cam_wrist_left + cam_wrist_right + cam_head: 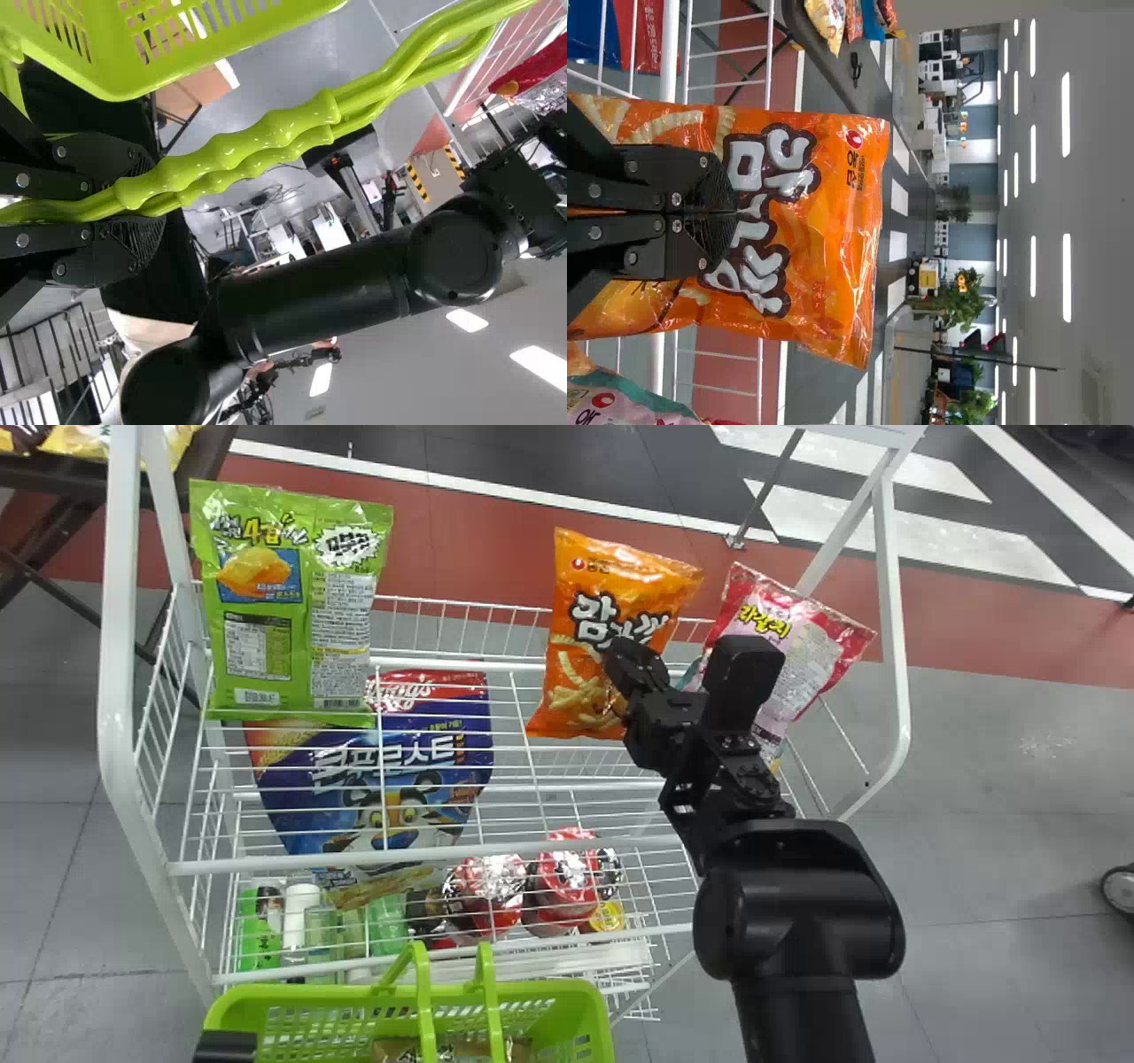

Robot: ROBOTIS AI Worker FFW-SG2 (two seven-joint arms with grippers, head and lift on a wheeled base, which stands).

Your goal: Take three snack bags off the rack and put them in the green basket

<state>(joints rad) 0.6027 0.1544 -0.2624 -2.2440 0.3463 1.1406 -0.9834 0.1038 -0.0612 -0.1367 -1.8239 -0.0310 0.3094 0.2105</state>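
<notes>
In the head view I counted three snack bags in a row at the top of the white wire rack (301, 860): a green bag (297, 602) on the left, an orange bag (589, 669) in the middle and a pink-and-red bag (802, 646) on the right. The orange bag had its printed front toward my camera, long axis running up and down, top leaning to the right; the pink-and-red one tilted right as well. One blue cereal pouch (390, 779) lay lower in the rack. The green bag had several text panels and a white starburst label, and the orange one had large white lettering. My right hand (625, 666) was at the orange bag's right side. Low in front of the rack was the green basket (310, 996), with two handles and one brown packet (452, 1050) inside. In the left wrist view, the left hand (146, 199) was closed around both basket handles (239, 155), two thick green grips lying side by side. In the right wrist view, the right hand (733, 213) had its fingertips together, pinching the orange bag by its front, across the big lettering; a small red logo sat near the bag's top edge. Beyond, several more bags (827, 22) lay on a dark surface (833, 80).
</notes>
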